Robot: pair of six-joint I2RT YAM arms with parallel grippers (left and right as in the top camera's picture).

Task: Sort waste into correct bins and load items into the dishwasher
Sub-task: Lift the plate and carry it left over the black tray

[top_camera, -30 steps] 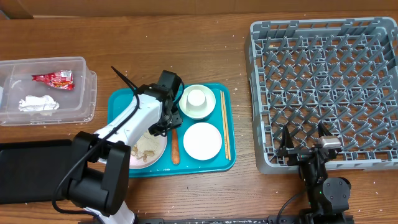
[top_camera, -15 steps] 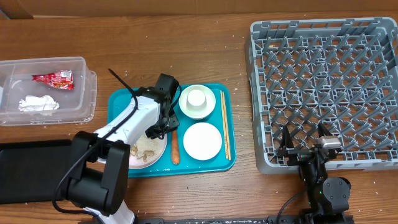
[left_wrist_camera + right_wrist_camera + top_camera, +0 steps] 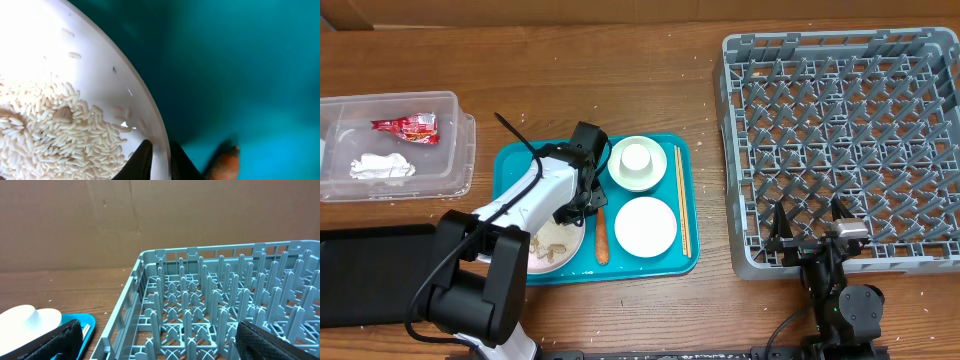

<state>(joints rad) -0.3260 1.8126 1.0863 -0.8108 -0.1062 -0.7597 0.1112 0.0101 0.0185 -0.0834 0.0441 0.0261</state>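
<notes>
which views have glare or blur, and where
Left wrist: the large white round plate is blown out to white at upper left, the thin orange carrot-like stick and teal tray are out of focus. Right wrist: the grey plastic dish rack is crisp, the right gripper, jaws at the bottom corners, blurred. Overhead: even and sharp.

Pose of the left arm (image 3: 525, 200), white shell with black joints: stretched from the near-left base up and rightward, black wrist (image 3: 588, 140) bent over, left gripper (image 3: 159, 156) pointing down. Its two black fingertips (image 3: 141, 159) stand close together, pinching the rim of the large white round plate (image 3: 75, 75). Pose of the right arm (image 3: 842, 300): folded low at the near edge, right gripper (image 3: 808, 225) level, jaws spread fully apart.
</notes>
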